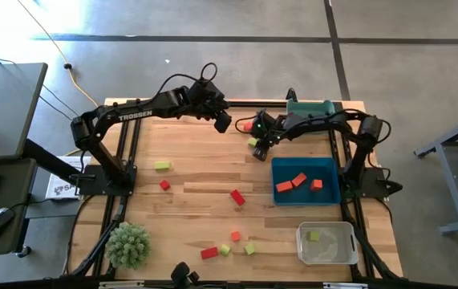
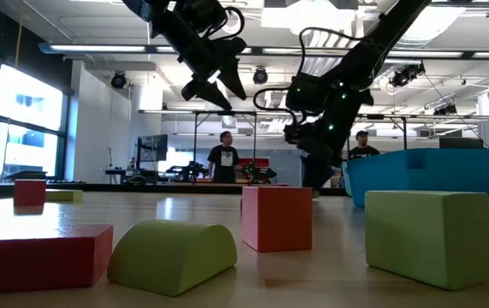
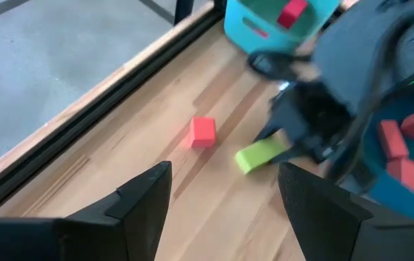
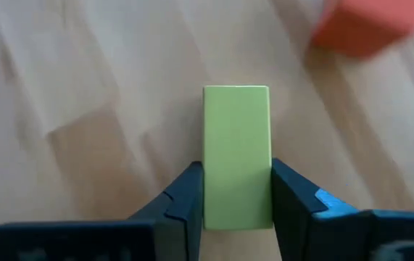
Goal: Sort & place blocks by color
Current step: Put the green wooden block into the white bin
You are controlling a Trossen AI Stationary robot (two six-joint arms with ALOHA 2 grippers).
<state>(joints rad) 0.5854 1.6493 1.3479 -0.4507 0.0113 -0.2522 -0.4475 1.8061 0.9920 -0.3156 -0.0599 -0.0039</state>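
The yellow-green block (image 4: 236,156), a short bar lying flat on the table (image 4: 83,109) beside the blue bin (image 1: 329,172), sits clamped across its long flat sides in my right end effector (image 4: 236,210), and I judge it light, rigid and smooth-faced.

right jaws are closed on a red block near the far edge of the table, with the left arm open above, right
Not quite: the block between the right gripper jaws is yellow-green, not red, as the right wrist view shows. The red block lies free beside it. The rest holds: the left gripper hangs open above.
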